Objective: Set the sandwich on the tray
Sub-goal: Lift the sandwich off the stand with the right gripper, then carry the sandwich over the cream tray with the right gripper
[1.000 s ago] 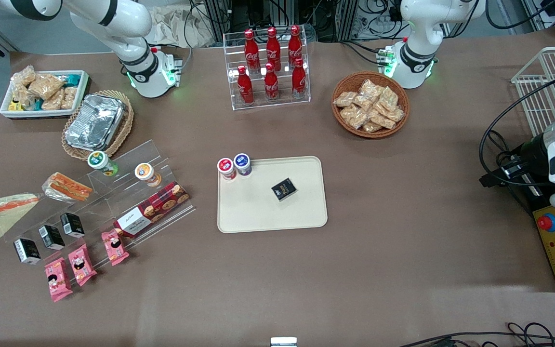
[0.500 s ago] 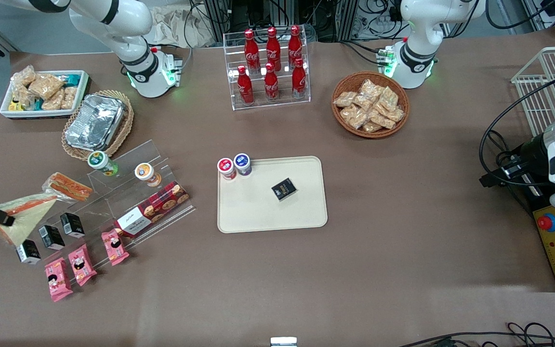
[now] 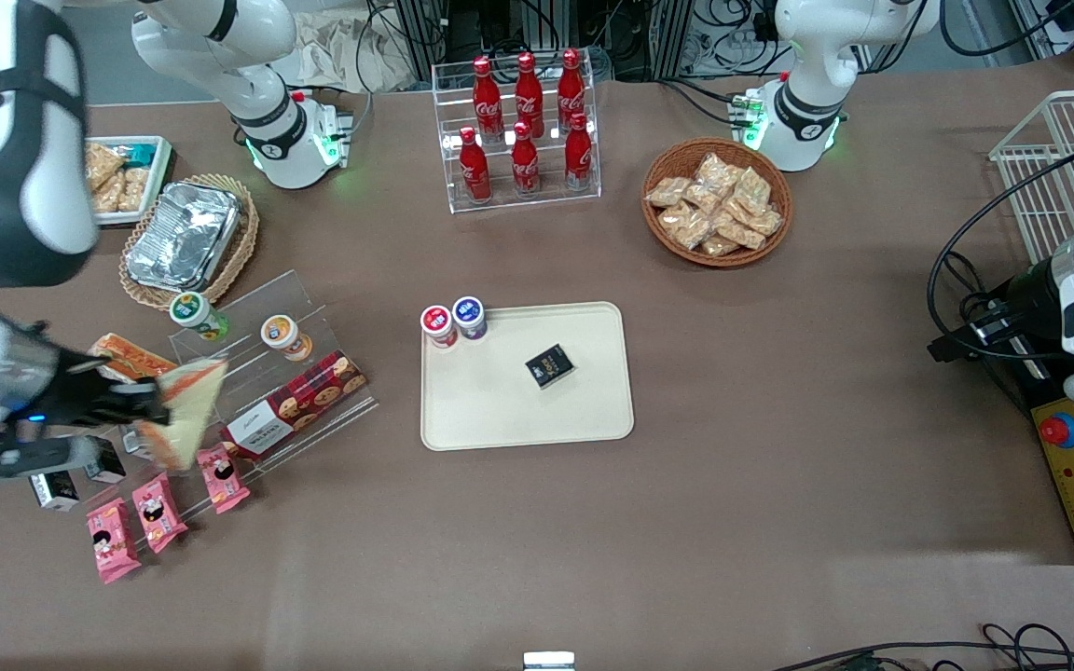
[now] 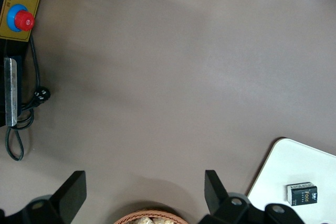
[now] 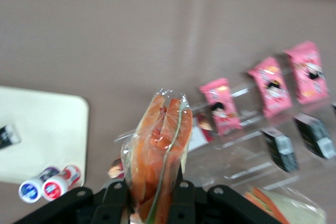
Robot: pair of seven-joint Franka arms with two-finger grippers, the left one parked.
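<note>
Sandwich [image 3: 185,410]: wrapped wedge, held off the table in the gripper [image 3: 150,410], above the clear stand [image 3: 257,373] at the working arm's end of the table. The bread face shows pale in the front view; the wrist view shows the orange cut edge [image 5: 160,150] standing up between the two fingers [image 5: 114,203], which pinch it from either side at its base. The wedge's point juts out past the fingertips.

Gripper: black, closed on the sandwich, over the stand's lower steps, near the black boxes [image 3: 57,486] and pink packets [image 3: 159,511].

Tray [image 3: 500,410]: cream, flat on the table near its middle, well apart from the sandwich. Holds one black box [image 3: 549,364]; two capped cups [image 3: 453,321] stand at its corner.

Second sandwich [image 3: 122,354]: smaller, orange-topped, on the stand just beside the gripper, farther from the front camera.

Cookie box [image 3: 295,403]: red, lying on the stand between sandwich and tray.
</note>
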